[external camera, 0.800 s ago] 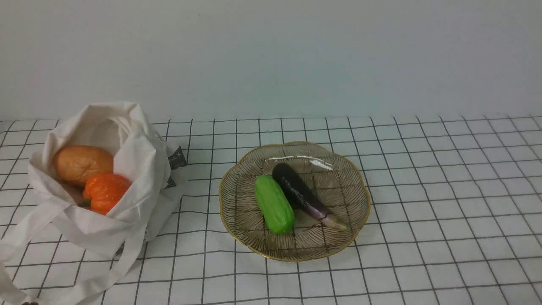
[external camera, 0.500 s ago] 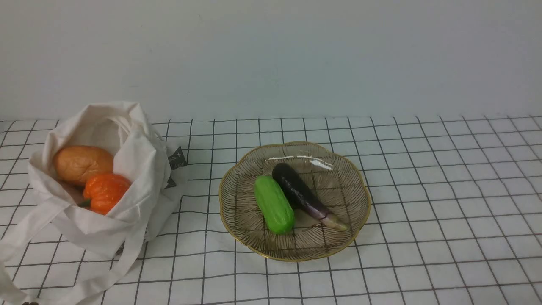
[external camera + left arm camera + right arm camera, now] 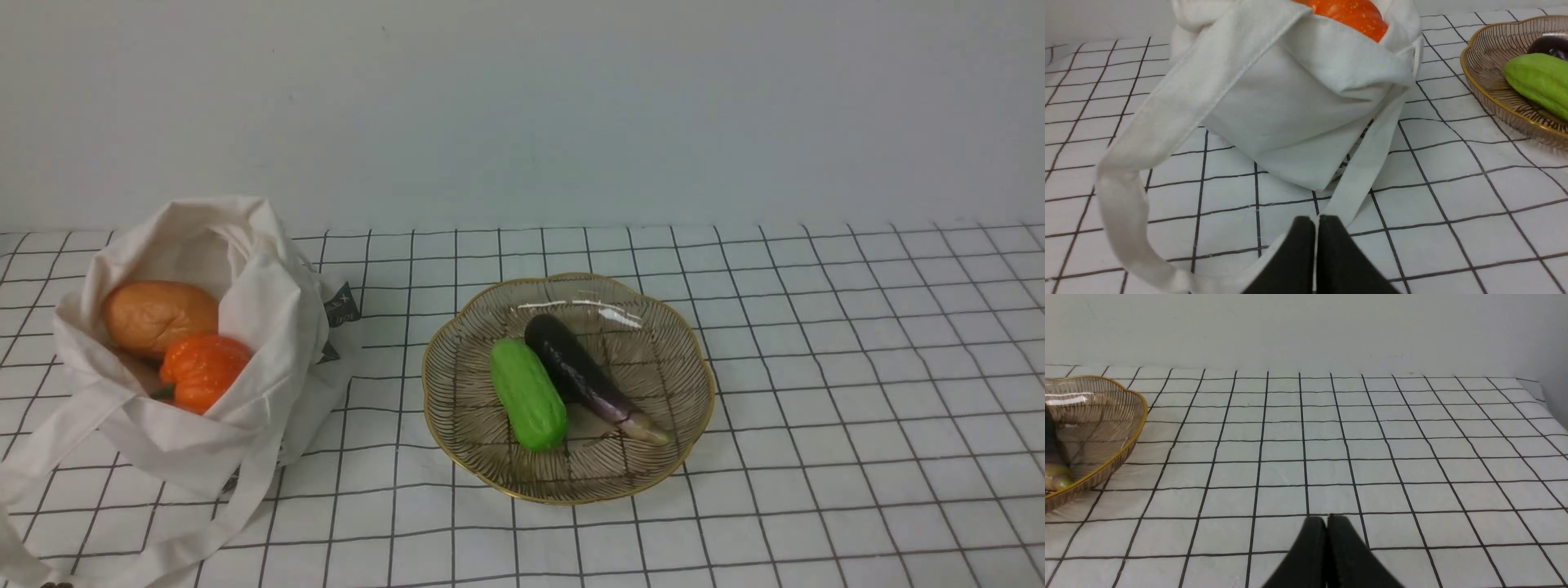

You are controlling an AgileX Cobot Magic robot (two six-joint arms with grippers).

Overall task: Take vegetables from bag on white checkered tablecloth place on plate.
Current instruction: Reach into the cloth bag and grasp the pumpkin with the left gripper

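At the near edge of the table, the left fingers were pressed fully together, low over the white checkered tablecloth. One long fabric handle of the bag looped around just beside their tips, and the wrist view did not show any cloth caught between them. The right fingers were likewise closed tight with nothing in them, over bare cloth well apart from everything else. Just beyond the left fingers, the off-white cloth bag slumped on the left part of the tablecloth, its mouth gaping toward the front camera and its handles trailing forward. Inside the opening lay the glossy orange pumpkin, ribbed, its short green stem pointing down and to the left against the bag's front lip. Behind it and touching it rested a tan oval bread loaf, deeper in the bag. A small dark grey label stuck out from the bag's right side. To the right, near the bag but apart from it, stood the clear glass plate with its dark radiating lines and gold scalloped rim. On it lay a green gourd and a dark purple eggplant, side by side and touching, both angled the same way. Behind the table rose a plain pale wall.
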